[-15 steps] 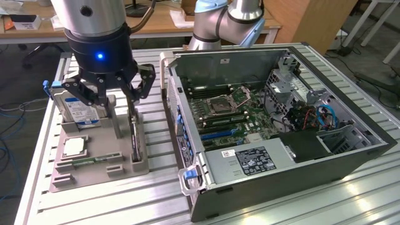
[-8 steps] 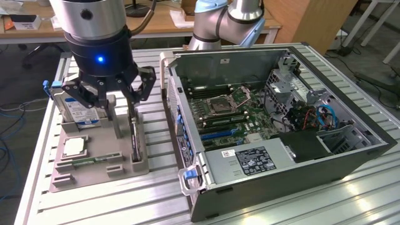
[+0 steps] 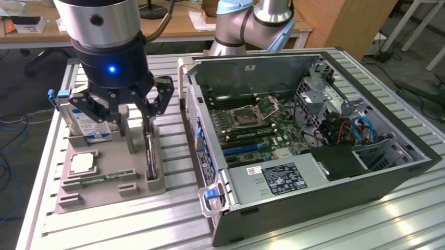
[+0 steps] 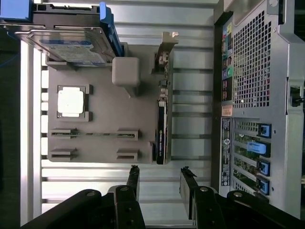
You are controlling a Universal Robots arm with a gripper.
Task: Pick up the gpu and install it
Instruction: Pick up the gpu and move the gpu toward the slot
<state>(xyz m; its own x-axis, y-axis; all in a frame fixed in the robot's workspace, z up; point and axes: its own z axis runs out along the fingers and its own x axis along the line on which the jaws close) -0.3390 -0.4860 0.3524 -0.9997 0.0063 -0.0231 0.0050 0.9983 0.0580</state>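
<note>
The black two-finger gripper (image 3: 133, 124) hangs upright from the arm, pointing straight down, jaws spread wide and empty. Just below its fingertips, the thin black-shrouded gpu (image 4: 162, 125) with a silver end bracket stands on edge in a grey plastic holder tray (image 4: 102, 114).

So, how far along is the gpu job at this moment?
Done: little so far; the open gripper hangs over the gray holder, close to the gpu. In hand: nothing; the gpu stands on edge in its holder slot, untouched. Left: lifting it and seating it in the open computer case.
</note>
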